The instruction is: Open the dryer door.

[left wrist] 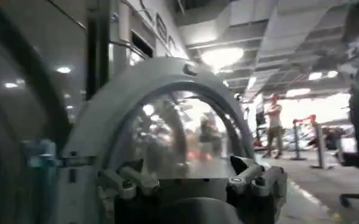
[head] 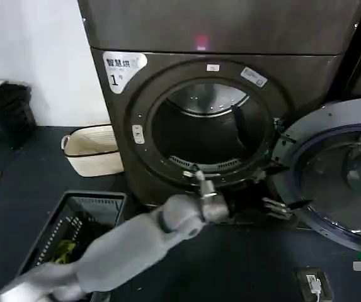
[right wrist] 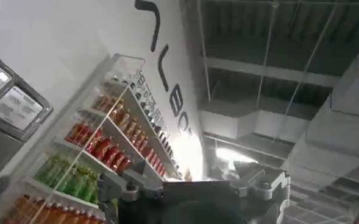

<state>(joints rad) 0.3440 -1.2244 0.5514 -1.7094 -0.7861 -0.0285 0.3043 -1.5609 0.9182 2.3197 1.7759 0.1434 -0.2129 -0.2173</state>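
Dryer door (head: 331, 182) swung wide at right of frame; left gripper (head: 287, 206) at its lower inner edge.

The dryer (head: 167, 88), sticker "1" at upper left, shows its drum uncovered at centre. The door hangs hinged on the right, grey inner face toward the camera. The left arm reaches in from lower left; its fingers (left wrist: 127, 182) stand apart, empty, door just ahead. Right gripper (right wrist: 197, 192): fingers apart, holding nothing.

dryer door (head: 331, 176) swung wide right, drum opening (head: 208, 129) unobstructed, left arm (head: 142, 236) crossing low before it
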